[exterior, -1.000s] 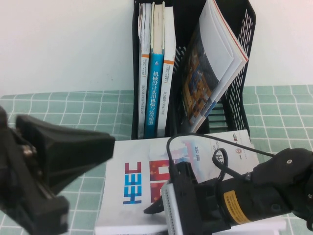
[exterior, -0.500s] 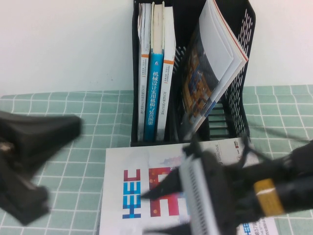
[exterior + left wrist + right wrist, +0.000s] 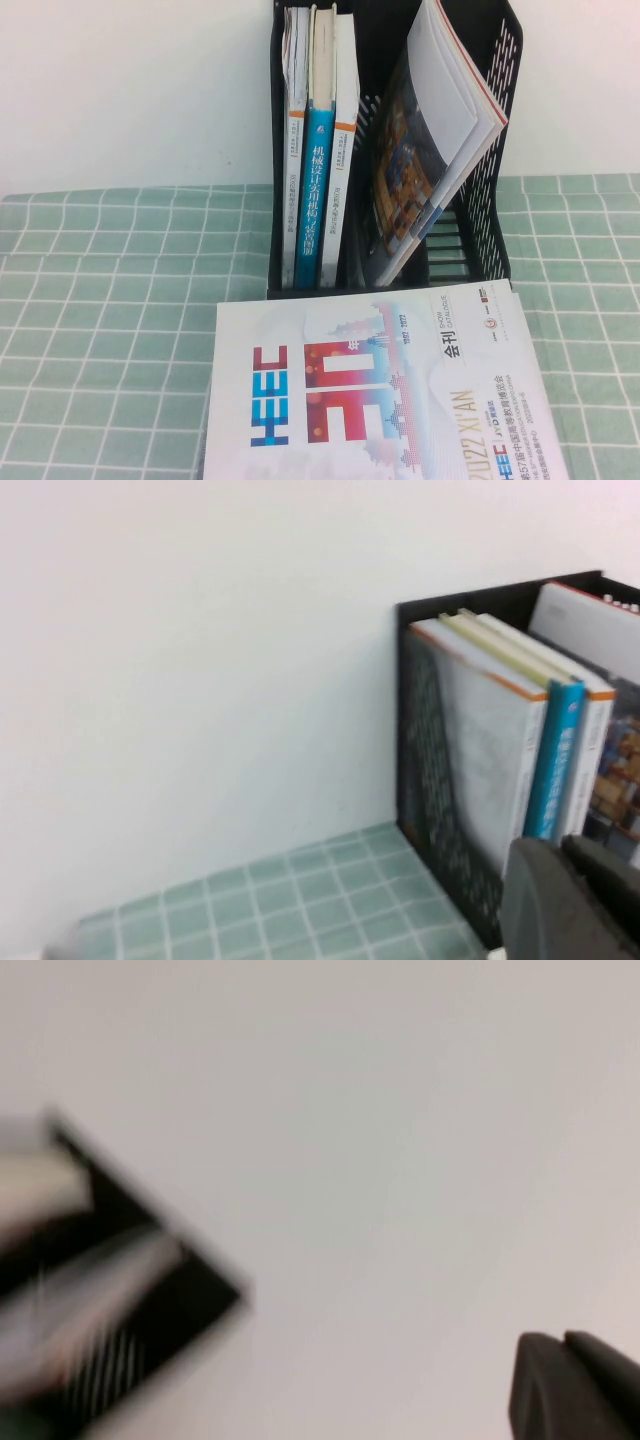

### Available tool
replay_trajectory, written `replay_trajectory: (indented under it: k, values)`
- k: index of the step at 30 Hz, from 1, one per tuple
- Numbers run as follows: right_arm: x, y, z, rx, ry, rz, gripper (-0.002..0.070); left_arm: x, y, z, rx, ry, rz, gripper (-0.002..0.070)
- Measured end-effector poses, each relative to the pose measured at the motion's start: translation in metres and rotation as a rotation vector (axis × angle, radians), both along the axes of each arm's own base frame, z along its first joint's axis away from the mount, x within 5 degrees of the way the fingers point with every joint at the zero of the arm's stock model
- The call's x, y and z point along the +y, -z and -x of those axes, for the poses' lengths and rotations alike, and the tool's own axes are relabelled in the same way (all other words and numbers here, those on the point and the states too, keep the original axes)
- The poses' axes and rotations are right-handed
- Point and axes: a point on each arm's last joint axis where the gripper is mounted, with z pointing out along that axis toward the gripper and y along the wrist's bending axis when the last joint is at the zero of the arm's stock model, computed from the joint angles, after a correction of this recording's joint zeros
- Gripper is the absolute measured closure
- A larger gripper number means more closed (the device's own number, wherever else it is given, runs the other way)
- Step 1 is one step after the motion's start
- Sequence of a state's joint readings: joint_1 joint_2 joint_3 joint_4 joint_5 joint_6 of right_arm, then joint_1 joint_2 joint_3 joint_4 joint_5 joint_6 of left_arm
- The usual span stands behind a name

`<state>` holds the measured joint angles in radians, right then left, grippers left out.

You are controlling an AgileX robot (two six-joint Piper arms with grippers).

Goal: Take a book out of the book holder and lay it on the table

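The large thin white catalogue (image 3: 385, 395) lies flat on the pale green gridded tabletop (image 3: 110, 300), just before the tall black perforated book holder (image 3: 480, 215). It looks light, floppy and glossy; I would pinch an edge. The right end effector (image 3: 565, 1385), raised away, is closed and empty; the left end effector (image 3: 575, 900) near the holder is closed too.

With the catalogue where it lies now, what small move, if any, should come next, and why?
Probably none beyond parking both arms. The book lies flat on the table before the book holder, free of any grip. The left gripper and right gripper show only in their wrist views, both shut, holding nothing.
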<state>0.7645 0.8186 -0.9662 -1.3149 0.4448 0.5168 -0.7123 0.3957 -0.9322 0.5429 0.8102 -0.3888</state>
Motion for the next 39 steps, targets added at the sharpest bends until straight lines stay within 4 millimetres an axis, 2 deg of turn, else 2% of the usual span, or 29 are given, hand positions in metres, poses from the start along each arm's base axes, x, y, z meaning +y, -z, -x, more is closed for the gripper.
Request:
replay_trajectory:
  k: [2, 4, 6, 9, 13, 17, 25, 27, 30, 39]
  values:
    - [-0.018, 0.012, 0.009, 0.154, 0.087, 0.066, 0.0675, 0.009, 0.003, 0.007, 0.019, -0.028, 0.013, 0.0678]
    - [-0.028, 0.027, 0.021, 0.338, 0.090, 0.156, 0.0676, 0.015, 0.008, 0.011, 0.064, -0.058, 0.032, 0.0678]
    - [-0.031, 0.041, 0.036, 0.504, 0.015, 0.206, 0.0676, 0.018, 0.011, 0.014, 0.103, -0.082, 0.058, 0.0678]
    - [-0.032, 0.055, 0.059, 0.620, -0.137, 0.187, 0.0677, 0.019, 0.013, 0.014, 0.133, -0.097, 0.097, 0.0678]
    - [-0.041, 0.073, 0.087, 0.631, -0.277, 0.097, 0.0677, 0.011, 0.017, 0.010, 0.107, -0.061, 0.122, 0.0678]
    - [-0.051, 0.097, 0.104, 0.611, -0.329, -0.019, 0.0677, 0.003, 0.025, 0.004, 0.090, -0.028, 0.114, 0.0678]
    - [-0.060, 0.162, 0.116, 0.652, -0.329, -0.153, 0.0678, -0.010, 0.052, -0.008, 0.113, -0.001, 0.067, 0.0678]
    - [-0.060, 0.172, 0.117, 0.641, -0.338, -0.170, 0.0678, -0.011, 0.059, -0.010, 0.133, -0.003, 0.057, 0.0678]
    - [-0.060, 0.178, 0.118, 0.618, -0.356, -0.198, 0.0678, -0.014, 0.069, -0.013, 0.161, -0.006, 0.039, 0.0678]
    - [-0.059, 0.178, 0.118, 0.592, -0.367, -0.218, 0.0678, -0.018, 0.093, -0.018, 0.223, -0.014, -0.006, 0.0678]
